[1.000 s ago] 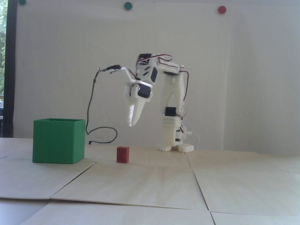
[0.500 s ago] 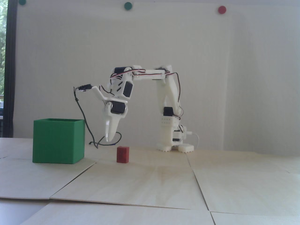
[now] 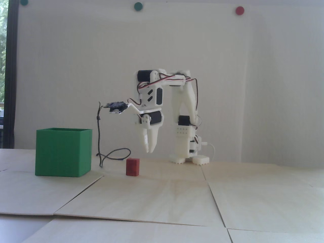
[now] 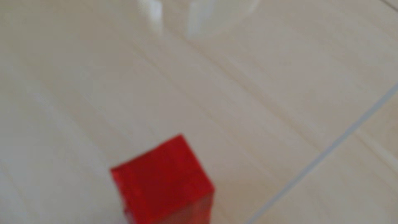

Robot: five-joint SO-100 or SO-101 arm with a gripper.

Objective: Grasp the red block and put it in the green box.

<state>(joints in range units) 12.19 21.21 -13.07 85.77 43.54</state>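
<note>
Fingers (image 3: 149,149): slightly apart, empty, hanging tips-down above the bench (image 3: 162,197).
Red block (image 3: 132,166): upright on the bench, below and just left of the fingers in the fixed view.
Green box (image 3: 63,152): further left, open-topped.
Risk: descent off-centre could topple the block.

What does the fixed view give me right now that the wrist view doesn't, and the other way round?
Only the fixed view shows the green box, the whole arm, the dangling cable, the coloured dots on the wall, and the gripper hanging above the table, up and to the right of the red block, holding nothing. Only the wrist view shows the block's top face close up, blurred, with a panel seam running diagonally at right. Both show the red block standing free on the pale wooden table and the white fingertips with a gap between them.
</note>
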